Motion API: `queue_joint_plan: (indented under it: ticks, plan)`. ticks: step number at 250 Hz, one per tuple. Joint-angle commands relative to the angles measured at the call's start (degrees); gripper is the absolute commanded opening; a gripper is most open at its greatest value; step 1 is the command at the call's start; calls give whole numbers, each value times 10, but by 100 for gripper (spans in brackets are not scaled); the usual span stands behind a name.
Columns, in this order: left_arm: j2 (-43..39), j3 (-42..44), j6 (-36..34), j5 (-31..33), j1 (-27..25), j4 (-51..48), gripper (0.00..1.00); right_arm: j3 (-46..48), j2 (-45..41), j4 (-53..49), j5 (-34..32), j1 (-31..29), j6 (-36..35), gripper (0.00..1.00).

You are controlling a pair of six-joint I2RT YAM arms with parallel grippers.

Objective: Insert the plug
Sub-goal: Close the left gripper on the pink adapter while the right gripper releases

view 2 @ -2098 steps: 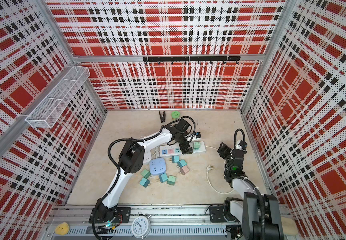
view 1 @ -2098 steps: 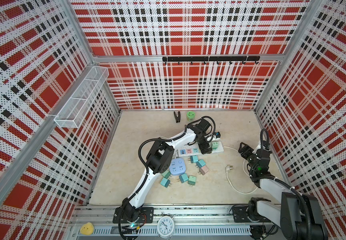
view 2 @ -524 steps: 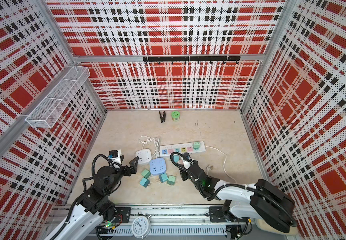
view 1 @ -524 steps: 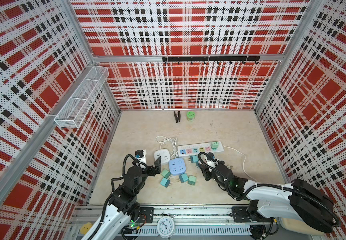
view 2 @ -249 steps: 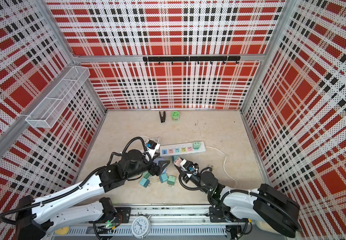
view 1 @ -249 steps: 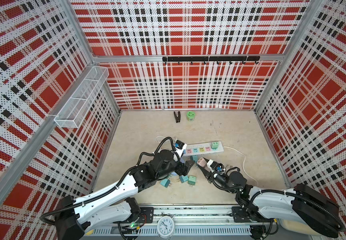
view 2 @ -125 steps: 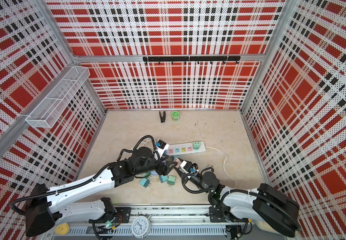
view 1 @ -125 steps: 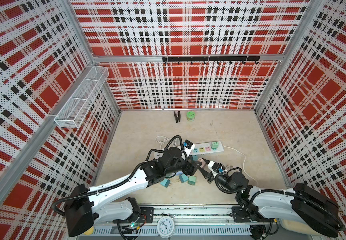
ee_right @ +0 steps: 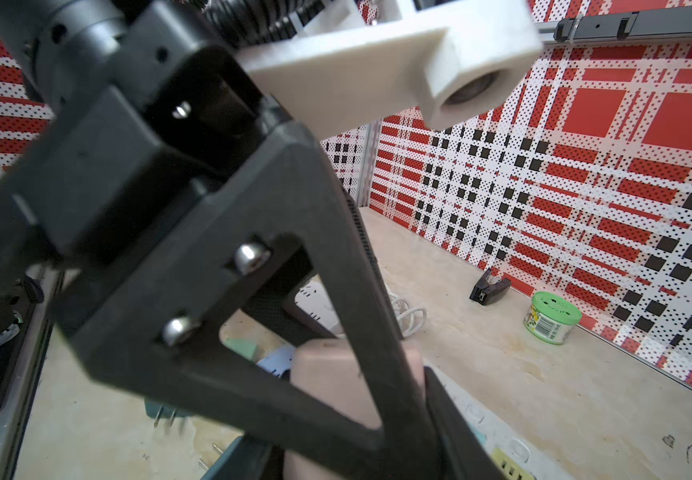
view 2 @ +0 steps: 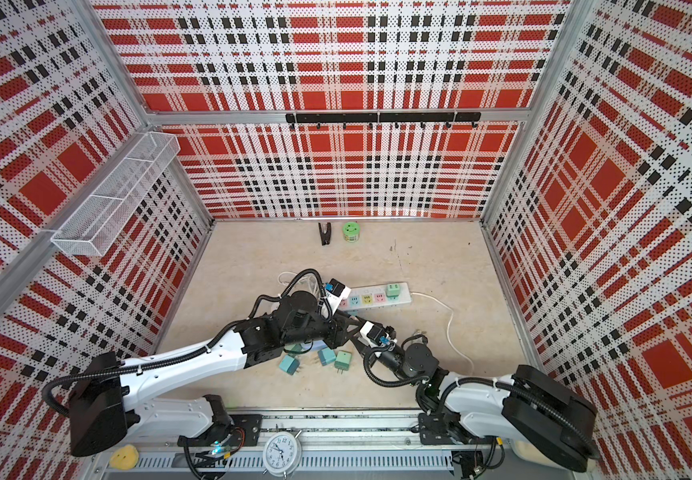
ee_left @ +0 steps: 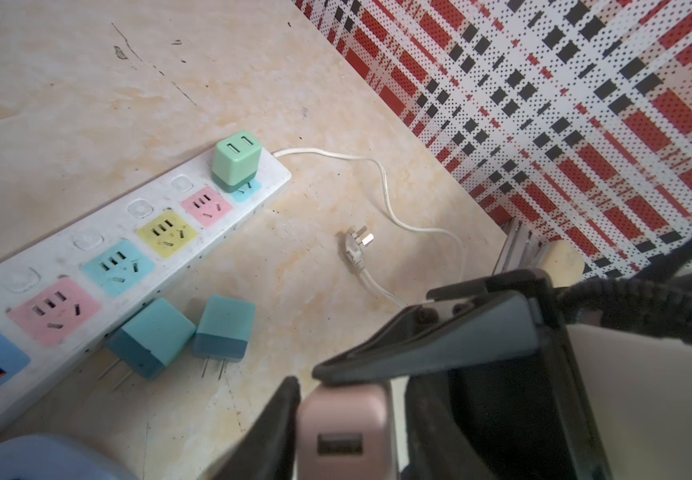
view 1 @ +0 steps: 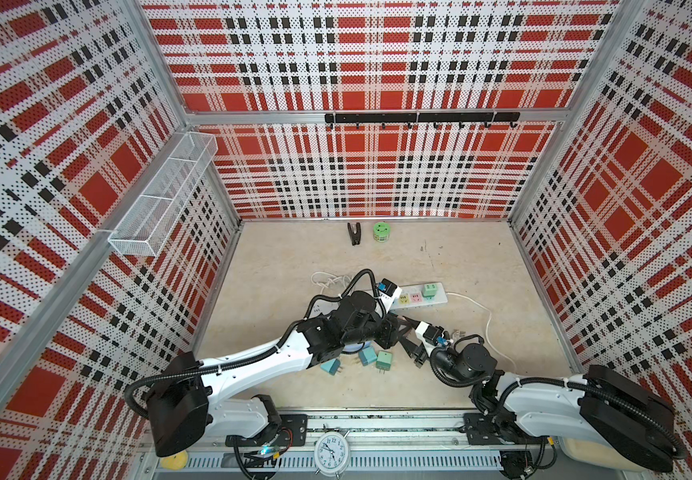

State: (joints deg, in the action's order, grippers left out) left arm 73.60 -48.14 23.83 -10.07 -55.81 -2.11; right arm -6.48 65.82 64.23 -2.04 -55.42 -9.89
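1. Tabletop (ee_left: 86, 83): we are logging it as beige and scuffed, lying beneath both grippers.
2. Power strip (ee_left: 65, 249): it is lying flat, stretching away just ahead of the left gripper (ee_left: 344, 388), coloured sockets facing up.
3. Left gripper: we are reading its fingers as closed on the sides of the pink plug (ee_left: 342, 419), though the right gripper (ee_right: 348, 419) is covering the far finger's contact.
4. Right gripper: it is clamping the same pink plug, meeting the left gripper tip to tip.
5. Blue socket cube (ee_left: 40, 457): sitting just beside the left gripper, near the strip's closest end.
6. Green tub (ee_right: 552, 318) and black stapler (ee_right: 489, 289): standing well beyond both grippers, by the back wall.
7. Pink plug: being held between both grippers, near the strip but apart from it.
8. Green plug (ee_left: 236, 164): sitting in the strip socket farthest from the left gripper.
9. Two teal plugs (ee_left: 150, 336) (ee_left: 223, 332): lying just beside the strip's edge, near the left gripper's fingertips.
10. Cord plug (ee_left: 356, 243): lying loose on the tabletop ahead of the left gripper.
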Motion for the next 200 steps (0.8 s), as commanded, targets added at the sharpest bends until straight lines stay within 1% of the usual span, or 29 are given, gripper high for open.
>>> queue_joint_plan:
  ticks: [1,25,37,52,68,90,98,111,147,180,200]
  plan:
    - [5,-19,6,-20,-5,16,29,-2,5,63,5,-3,-4,10]
    - [1,-16,7,-18,-4,15,19,2,10,68,1,-3,-1,10]
    - [-3,-13,5,-17,-4,14,16,5,11,74,-2,-3,0,11]
    - [-8,-8,2,-16,-4,14,12,10,11,80,-5,-3,4,16]
    - [-13,-8,-2,-16,-2,14,7,13,9,86,-15,-3,7,30]
    - [-21,-8,-5,-17,4,12,1,13,0,78,-26,-3,11,61]
    - [-25,-5,-8,-15,7,12,0,13,-5,70,-29,-3,12,67]
    - [-34,0,-16,-5,9,12,0,11,-12,55,-34,-3,13,74]
    - [-76,26,-38,37,24,-3,0,28,-30,57,-56,-4,22,84]
    - [-134,59,-73,92,38,-14,0,48,-58,61,-82,-3,25,89]
    - [-170,78,-100,125,40,-25,0,49,-83,34,-142,-3,29,93]
